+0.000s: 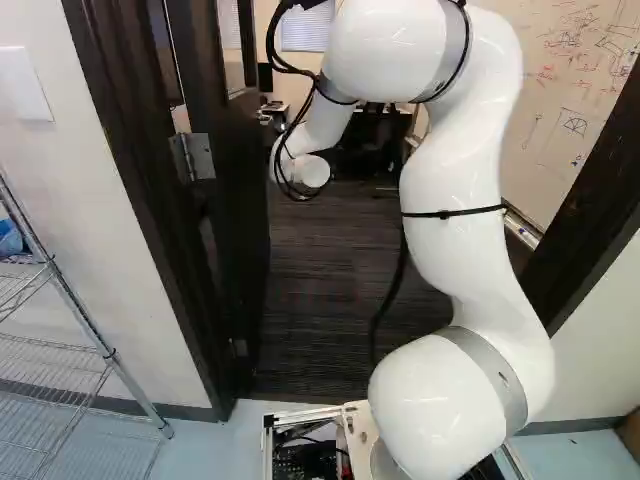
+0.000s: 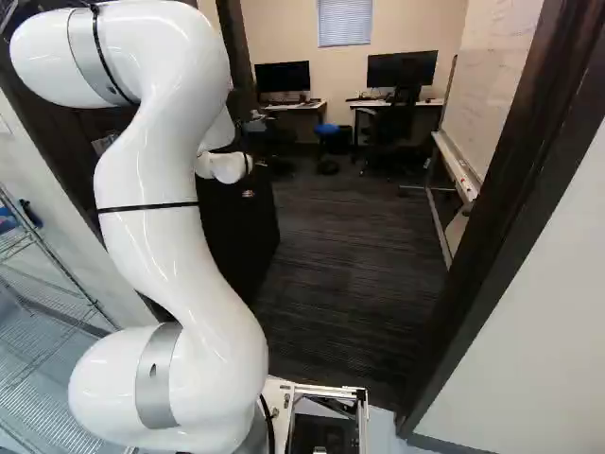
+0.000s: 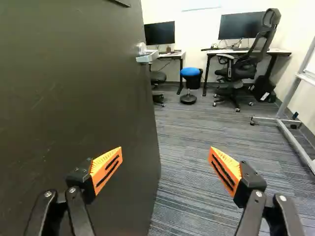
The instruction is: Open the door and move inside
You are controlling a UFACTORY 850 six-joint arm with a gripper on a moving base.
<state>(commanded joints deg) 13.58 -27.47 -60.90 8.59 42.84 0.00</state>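
Note:
The dark door (image 1: pixel 240 210) stands swung inward on its left-hand hinges, with the doorway open beside it. In the right base view the door (image 2: pixel 244 232) shows partly behind my arm. The wrist view shows its broad face (image 3: pixel 74 93) and, ahead of the gripper near the door's free edge, a silver lever handle (image 3: pixel 146 55). My gripper (image 3: pixel 165 153) is open, its orange-padded fingers wide apart with nothing between them. One finger lies over the door's face in that view, the other over the carpet; whether the first touches the door I cannot tell. The base views hide the fingers.
The right door jamb (image 2: pixel 506 208) and left jamb (image 1: pixel 150 200) flank the base's front. Inside, carpet (image 2: pixel 350 274) leads to desks, an office chair (image 3: pixel 243 59) and a blue-topped stool (image 3: pixel 190 81). A whiteboard stand (image 2: pixel 452 189) is at the right, a wire shelf (image 1: pixel 80 320) outside left.

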